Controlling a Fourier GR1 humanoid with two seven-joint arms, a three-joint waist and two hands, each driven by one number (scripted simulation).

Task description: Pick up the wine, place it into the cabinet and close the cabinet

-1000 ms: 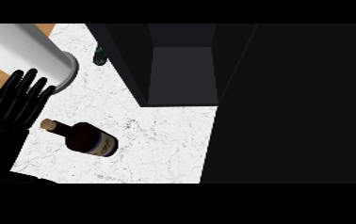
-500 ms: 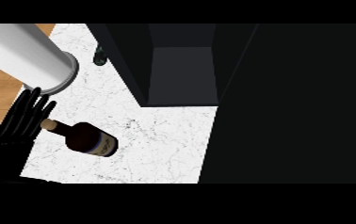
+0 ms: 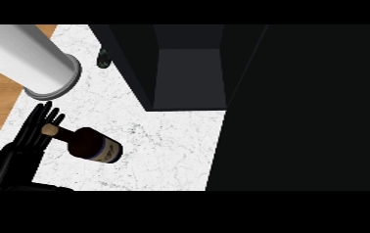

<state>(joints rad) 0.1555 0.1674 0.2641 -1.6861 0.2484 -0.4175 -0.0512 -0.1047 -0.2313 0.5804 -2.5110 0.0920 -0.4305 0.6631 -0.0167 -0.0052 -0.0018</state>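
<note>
The wine bottle (image 3: 94,146) lies on its side on the white marbled counter (image 3: 166,149), dark glass with a label, its cork end (image 3: 49,128) pointing to the upper left. My left hand (image 3: 27,141) shows at the lower left edge, black, with straight fingers spread beside and behind the bottle's neck; it is open and not closed round the bottle. A grey cylinder stands in the upper left corner. The cabinet (image 3: 188,75) stands open at the top middle, its inside dark and bare. My right hand is out of view.
A broad black panel (image 3: 296,109) fills the right side, beside the cabinet's opening. A small dark handle-like piece (image 3: 103,58) sits at the cabinet's left wall. A strip of wooden surface (image 3: 9,100) runs along the left edge.
My left hand has slid down the view toward the bottle, and its fingers now reach the neck. The bottle has stayed where it was.
</note>
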